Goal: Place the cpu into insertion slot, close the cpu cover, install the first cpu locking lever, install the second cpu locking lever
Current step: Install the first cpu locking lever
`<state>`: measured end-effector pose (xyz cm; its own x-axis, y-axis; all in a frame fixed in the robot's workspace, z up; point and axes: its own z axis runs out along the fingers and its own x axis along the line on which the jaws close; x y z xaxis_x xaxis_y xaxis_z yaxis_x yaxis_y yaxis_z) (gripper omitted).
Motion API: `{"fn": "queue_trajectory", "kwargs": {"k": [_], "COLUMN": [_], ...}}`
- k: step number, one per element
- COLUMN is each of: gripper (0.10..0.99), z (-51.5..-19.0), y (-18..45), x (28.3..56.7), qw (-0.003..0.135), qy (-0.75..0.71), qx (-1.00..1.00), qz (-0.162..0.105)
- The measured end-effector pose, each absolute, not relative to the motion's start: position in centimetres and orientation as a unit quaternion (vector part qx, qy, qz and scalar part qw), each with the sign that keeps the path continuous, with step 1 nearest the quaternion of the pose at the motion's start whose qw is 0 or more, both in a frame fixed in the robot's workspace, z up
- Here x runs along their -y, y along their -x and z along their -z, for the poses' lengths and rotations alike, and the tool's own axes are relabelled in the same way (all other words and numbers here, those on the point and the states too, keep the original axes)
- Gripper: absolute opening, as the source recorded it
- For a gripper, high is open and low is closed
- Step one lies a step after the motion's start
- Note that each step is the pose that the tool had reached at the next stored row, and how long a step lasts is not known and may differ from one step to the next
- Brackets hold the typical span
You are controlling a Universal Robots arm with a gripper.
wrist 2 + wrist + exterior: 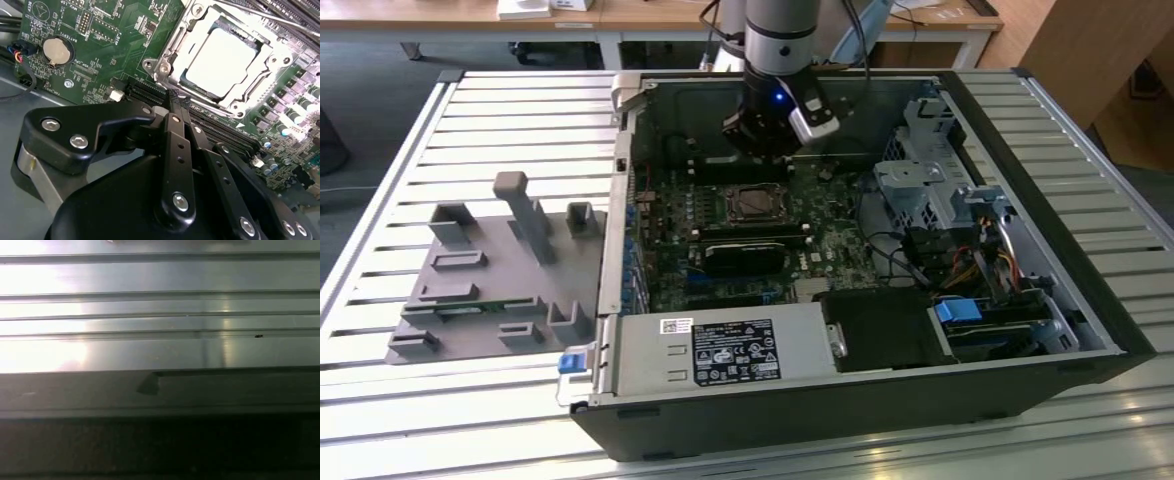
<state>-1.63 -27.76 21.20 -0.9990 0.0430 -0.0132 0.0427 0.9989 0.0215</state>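
Inside the open computer case [1067, 330], the cpu [225, 62] sits in the insertion slot [167, 67], the cpu cover [270, 67] lying down around it. Just beside the slot, the end effector [176, 107] hovers with fingers pressed together, holding nothing.

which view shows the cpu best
The second wrist view: the cpu sits close and bright in the slot, its metal top framed by the cover. In the exterior view the cpu is a small square on the board below the gripper. The first wrist view faces metal slats.
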Motion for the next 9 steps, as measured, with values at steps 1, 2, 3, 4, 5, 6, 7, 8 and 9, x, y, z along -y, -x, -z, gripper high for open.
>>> {"fn": "queue_trajectory", "kwargs": {"k": [1,2,3,4,5,6,7,8,9], "gripper": [0.106,0.106,0.106,0.106,0.106,0.106,0.106,0.106,0.106], "z": [-21.2,-21.2,-21.19,-21.19,-21.19,-21.19,-21.19,-21.19,-21.2], "y": [1.63,1.63,1.63,1.62,1.62,1.62,1.62,1.62,1.62], "x": [27.8,27.84,27.88,27.91,27.93,27.96,27.99,28.01,28.03], "qw": [0.007,0.007,0.007,0.007,0.007,0.007,0.007,0.007,0.007], "qy": [-0.021,-0.021,-0.021,-0.021,-0.021,-0.021,-0.021,-0.021,-0.021], "qx": [-1.0,-1.0,-1.0,-1.0,-1.0,-1.0,-1.0,-1.0,-1.0], "qz": [-0.011,-0.011,-0.011,-0.011,-0.011,-0.011,-0.011,-0.011,-0.011]}}
